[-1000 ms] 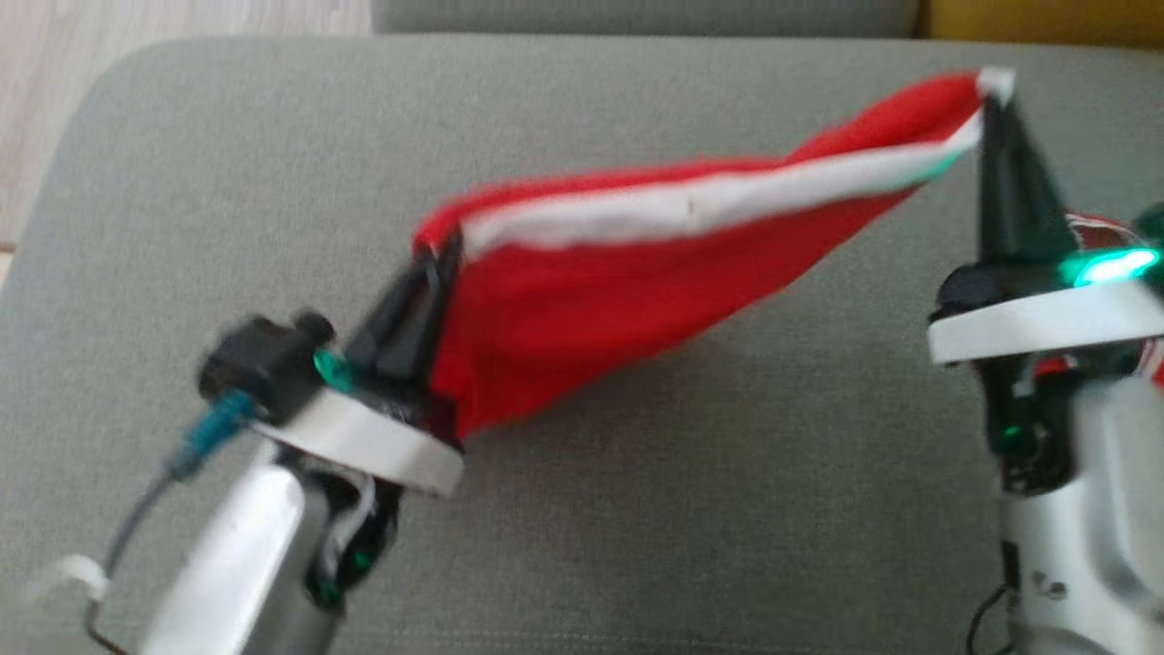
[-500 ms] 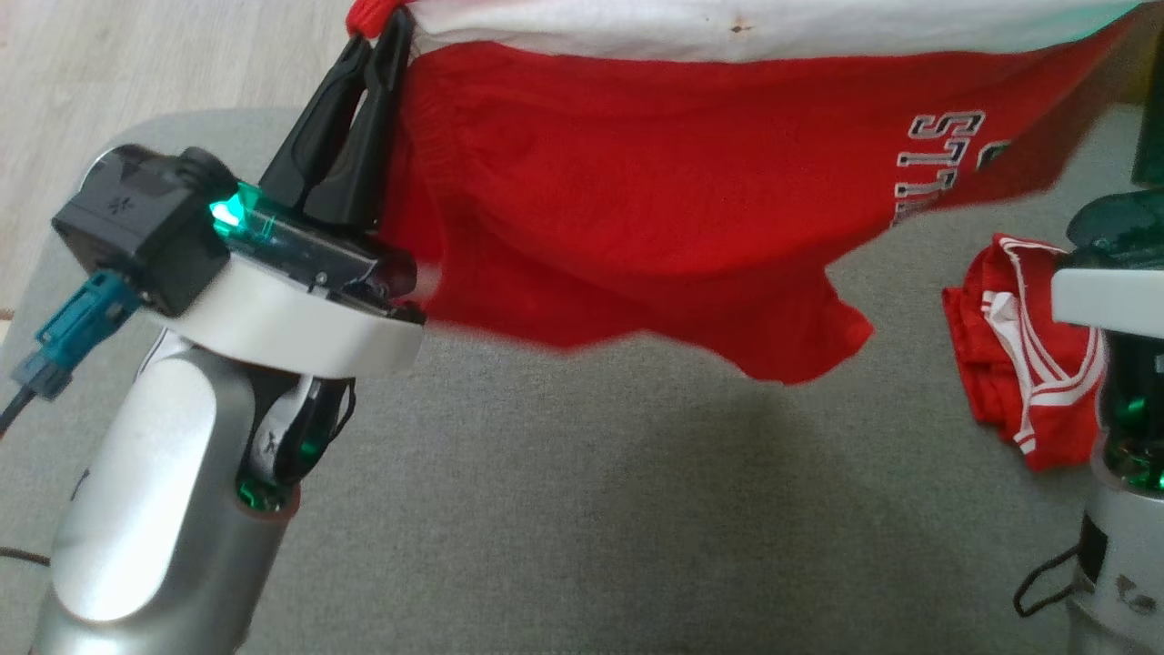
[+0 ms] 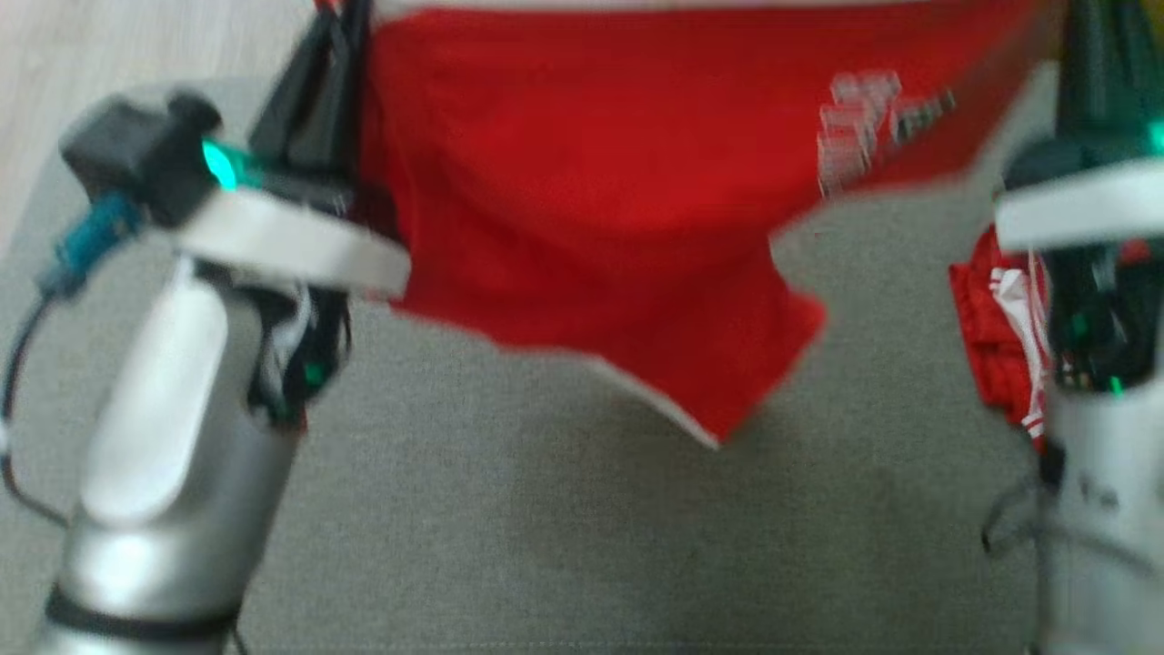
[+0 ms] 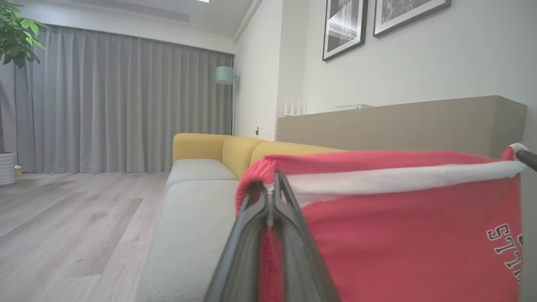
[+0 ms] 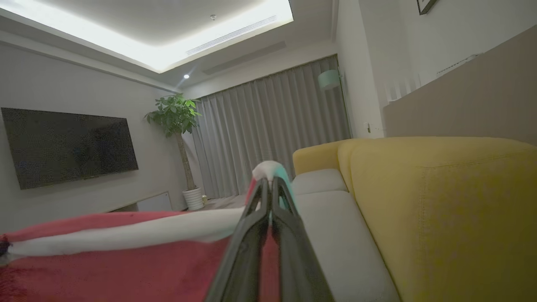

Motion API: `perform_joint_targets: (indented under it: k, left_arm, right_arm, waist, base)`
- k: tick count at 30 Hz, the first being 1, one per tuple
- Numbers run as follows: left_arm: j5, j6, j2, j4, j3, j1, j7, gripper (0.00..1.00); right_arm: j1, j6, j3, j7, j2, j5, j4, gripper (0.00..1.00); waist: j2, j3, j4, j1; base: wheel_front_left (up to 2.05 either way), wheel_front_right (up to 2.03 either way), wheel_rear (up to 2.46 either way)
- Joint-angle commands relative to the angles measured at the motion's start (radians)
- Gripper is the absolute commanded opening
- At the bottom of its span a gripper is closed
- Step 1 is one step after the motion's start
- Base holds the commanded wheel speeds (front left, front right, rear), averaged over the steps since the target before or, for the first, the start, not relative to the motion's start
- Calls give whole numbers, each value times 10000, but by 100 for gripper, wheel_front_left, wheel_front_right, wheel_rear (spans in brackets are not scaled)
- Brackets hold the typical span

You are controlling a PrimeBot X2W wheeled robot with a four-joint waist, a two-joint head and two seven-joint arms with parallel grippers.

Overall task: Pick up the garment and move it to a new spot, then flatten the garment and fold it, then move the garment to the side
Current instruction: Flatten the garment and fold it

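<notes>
The garment (image 3: 582,182) is a pair of red shorts with a white waistband and white lettering, hanging stretched in the air above the grey cushion (image 3: 564,528). My left gripper (image 3: 341,14) is shut on its left waistband corner, seen close in the left wrist view as gripper (image 4: 270,191) pinching red and white cloth (image 4: 398,235). My right gripper (image 5: 270,180) is shut on the other waistband corner (image 5: 126,239); in the head view its dark fingers (image 3: 1100,55) rise at the top right. One leg of the shorts dangles down toward the cushion.
A second red garment with white stripes (image 3: 996,337) lies folded on the cushion at the right, partly behind my right arm. Yellow sofa backrests (image 5: 440,201) run along the far side. Wooden floor (image 4: 63,226) lies to the left of the sofa.
Both grippers have lifted the shorts off the cushion and spread them wide; the cloth now hangs open with its lettering showing. The head camera view shifted, bringing more of the second garment into sight.
</notes>
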State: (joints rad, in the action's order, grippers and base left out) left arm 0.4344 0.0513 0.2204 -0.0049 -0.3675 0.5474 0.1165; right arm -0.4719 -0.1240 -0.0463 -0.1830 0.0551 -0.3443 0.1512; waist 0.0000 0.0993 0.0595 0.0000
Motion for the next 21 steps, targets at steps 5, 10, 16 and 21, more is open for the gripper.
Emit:
perform_joint_targets:
  k: [5, 10, 16, 21]
  left_arm:
    - [240, -602, -198, 2752, 907, 3142, 1026, 0]
    - [168, -1063, -541, 5206, 1193, 5048, 1406, 0]
    - [-27, -1314, -984, 8113, 1342, 5743, 1448, 0]
    - [-48, -1445, -1359, 9878, 1307, 5422, 1450, 0]
  right_arm:
    - [-3569, -67, 817, 780, -48, -295, -2583, 0]
    - [-5837, -67, 1359, 1844, -48, -447, -5350, 0]
    - [-7097, -67, 2632, 2727, -49, -723, -8729, 0]
    - [-7072, -67, 3863, 3101, -49, -1081, -10727, 0]
  waist:
    - [0, 761, 128, 0]
    - [0, 1027, 143, 0]
    - [0, 1193, 77, 0]
    - [0, 1514, 75, 0]
  base:
    - [0, 0, 0]
    - [0, 0, 0]
    - [0, 0, 0]
    - [0, 0, 0]
